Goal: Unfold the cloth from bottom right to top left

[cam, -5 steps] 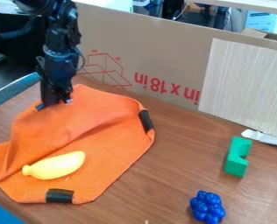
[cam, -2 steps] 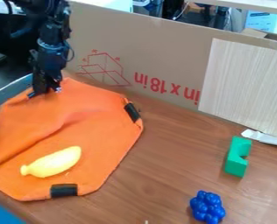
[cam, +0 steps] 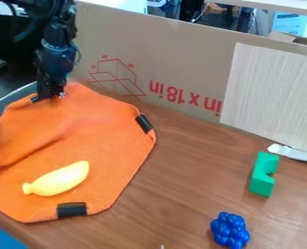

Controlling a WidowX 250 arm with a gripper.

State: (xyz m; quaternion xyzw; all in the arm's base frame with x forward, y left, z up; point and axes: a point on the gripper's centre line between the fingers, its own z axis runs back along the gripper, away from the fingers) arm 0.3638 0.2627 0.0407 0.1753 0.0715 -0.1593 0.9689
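The gripper (cam: 47,98) hangs at the far edge of the orange cloth (cam: 94,141), touching it; how far open it is, or whether it grips the fabric, I cannot tell. The cloth spreads below and to the right of the gripper, creased on its left side, with a black strip (cam: 144,123) on its right edge and another at the bottom. A yellow banana-shaped toy (cam: 57,180) lies on it, below the gripper. Red lettering and a red box drawing (cam: 116,78) mark the cardboard (cam: 176,48) behind and right of the gripper, beside a pale wood-grain panel (cam: 269,92). Well right of the gripper, the brown wood-grain desk (cam: 188,170) carries a notched green block (cam: 263,174) and a knobbly blue cluster (cam: 230,230).
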